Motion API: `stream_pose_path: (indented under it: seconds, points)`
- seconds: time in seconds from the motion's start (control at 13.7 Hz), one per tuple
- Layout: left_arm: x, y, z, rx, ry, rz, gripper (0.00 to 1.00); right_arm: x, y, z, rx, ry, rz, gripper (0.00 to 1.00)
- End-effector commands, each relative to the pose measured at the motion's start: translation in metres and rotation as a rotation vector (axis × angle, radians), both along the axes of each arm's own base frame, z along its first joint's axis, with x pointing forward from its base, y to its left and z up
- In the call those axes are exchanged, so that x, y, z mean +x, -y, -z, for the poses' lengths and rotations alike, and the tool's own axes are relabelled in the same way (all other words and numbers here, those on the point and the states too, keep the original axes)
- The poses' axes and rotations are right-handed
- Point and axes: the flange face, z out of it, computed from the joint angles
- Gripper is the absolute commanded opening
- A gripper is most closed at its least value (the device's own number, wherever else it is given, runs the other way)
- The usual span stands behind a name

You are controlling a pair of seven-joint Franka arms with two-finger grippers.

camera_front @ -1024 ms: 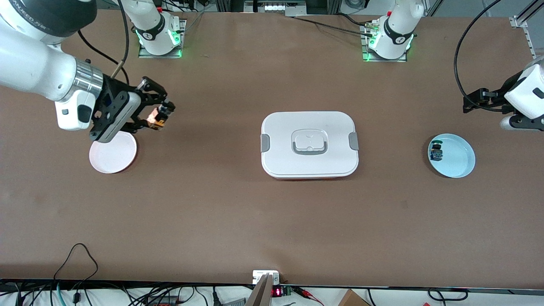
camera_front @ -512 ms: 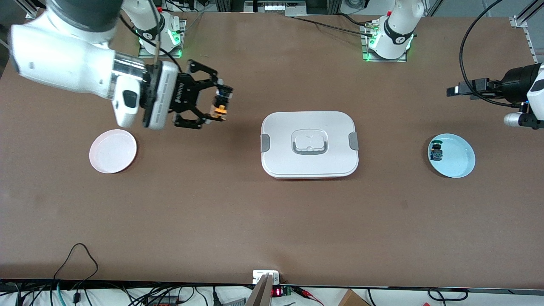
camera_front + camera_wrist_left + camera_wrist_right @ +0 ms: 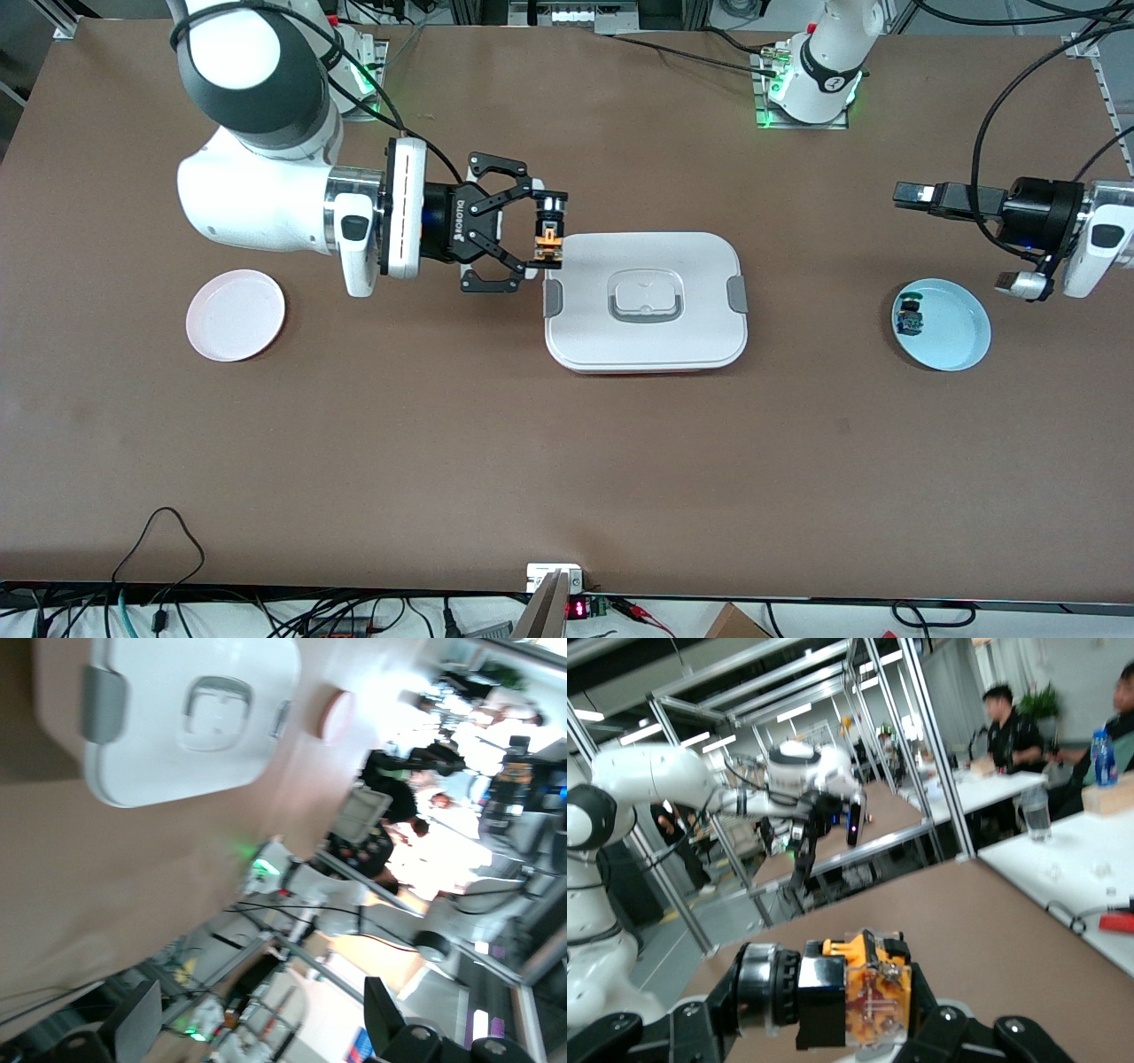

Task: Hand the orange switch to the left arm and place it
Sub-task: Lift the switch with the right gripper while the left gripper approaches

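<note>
My right gripper (image 3: 547, 237) is shut on the orange switch (image 3: 549, 239), held level in the air over the box's edge at the right arm's end. Up close the orange switch (image 3: 852, 999) shows its black body, silver ring and orange base between the right gripper's fingers (image 3: 833, 1014). The white lidded box (image 3: 645, 301) lies mid-table. My left gripper (image 3: 912, 194) hangs open and empty over the table by the light blue plate, pointing toward the box. From the left wrist, the left gripper (image 3: 261, 1005) has wide-apart fingers and the box (image 3: 177, 709) lies ahead.
A pink plate (image 3: 236, 315) sits toward the right arm's end of the table. A light blue plate (image 3: 952, 337) toward the left arm's end holds a small blue-and-green switch (image 3: 909, 316). Cables trail from the left arm and along the table's front edge.
My right gripper has carried the orange switch from above the pink plate across to the box's edge, turning level. My left arm has swung so its gripper points toward the box.
</note>
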Motion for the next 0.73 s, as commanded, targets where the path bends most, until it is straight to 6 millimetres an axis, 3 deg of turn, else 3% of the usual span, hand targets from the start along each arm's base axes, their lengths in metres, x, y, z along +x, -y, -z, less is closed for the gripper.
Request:
stream_pose_path:
  seconds: [0.0,0.15,0.44,0.66]
  points:
    - [-0.005,0.015,0.003,-0.127,-0.001,-0.028,1.0,-0.008,-0.025,0.003,0.082,0.028,0.036,0.17]
    - [0.003,0.04,0.002,-0.199,0.009,-0.061,1.0,-0.016,-0.046,0.016,0.073,0.004,0.066,0.17]
    - [0.016,0.09,-0.006,-0.208,0.059,-0.09,1.0,-0.031,-0.083,0.024,0.088,-0.018,0.074,0.17]
    - [0.025,0.129,-0.011,-0.246,0.2,-0.109,1.0,-0.032,-0.086,0.025,0.074,0.063,0.079,0.17]
